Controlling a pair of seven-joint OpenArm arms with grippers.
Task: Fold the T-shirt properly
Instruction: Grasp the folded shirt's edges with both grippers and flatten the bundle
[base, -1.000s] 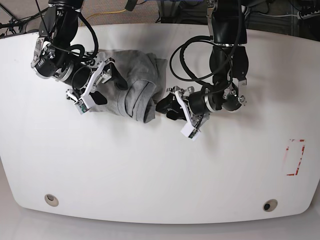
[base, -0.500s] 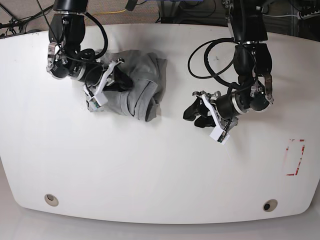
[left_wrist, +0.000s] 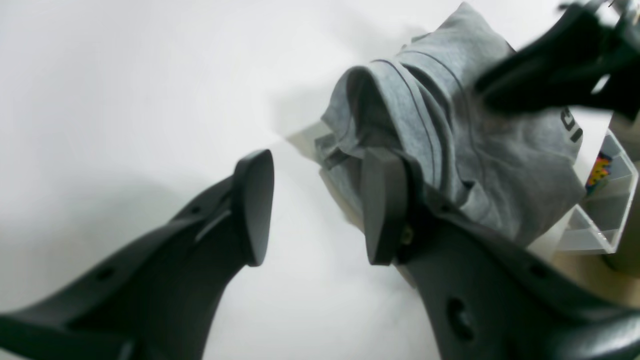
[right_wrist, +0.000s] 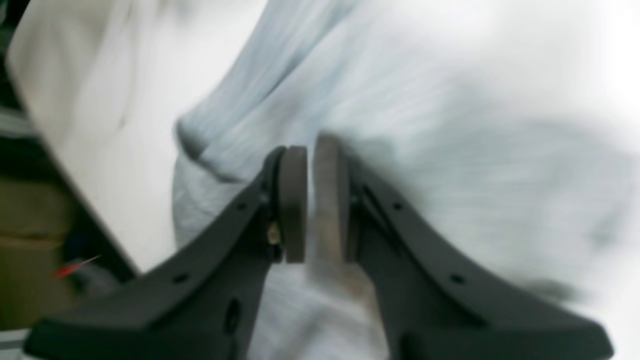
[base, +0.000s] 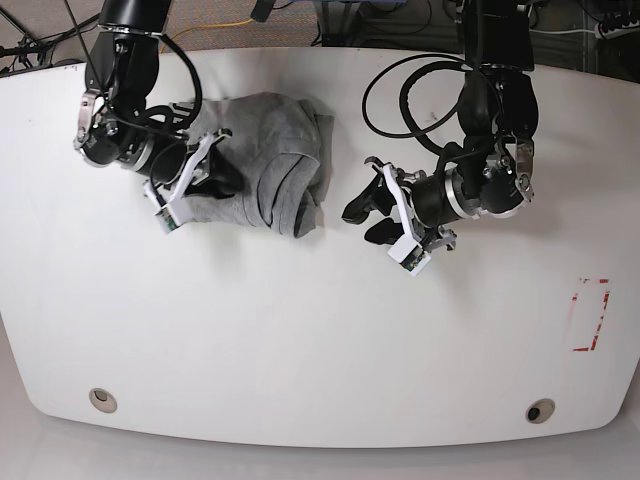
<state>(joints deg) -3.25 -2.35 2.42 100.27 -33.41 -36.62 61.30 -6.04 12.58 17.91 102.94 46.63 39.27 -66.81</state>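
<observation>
One soft, light, floppy T-shirt (base: 265, 170) sat bunched on the surface (base: 300, 340), so we'd grab hems or shoulders; right hand (right_wrist: 311, 200) pinched its cloth, left hand (left_wrist: 315, 205) gaped empty beside it.

My T-shirt (base: 270, 165) is heather grey, a soft mottled weave, with darker grey lines along its stitched seams (left_wrist: 415, 105); a scrap of black lettering (left_wrist: 570, 127) shows at one fold; up close under my right end effector (right_wrist: 310, 200) the cloth reads paler, almost bluish white; the surface (base: 300, 340) beneath is plain white, with a red dashed rectangle (base: 590, 315) marked near one edge; my left end effector (left_wrist: 315, 200) is matte black, its pads dark charcoal; my right end effector's fingers are black too, with brownish-grey pads (right_wrist: 294, 200); white plastic brackets (base: 408, 250) trim both wrists; black cables (base: 400, 90) loop above; a yellow cord (base: 225, 22) runs beyond the surface.
</observation>
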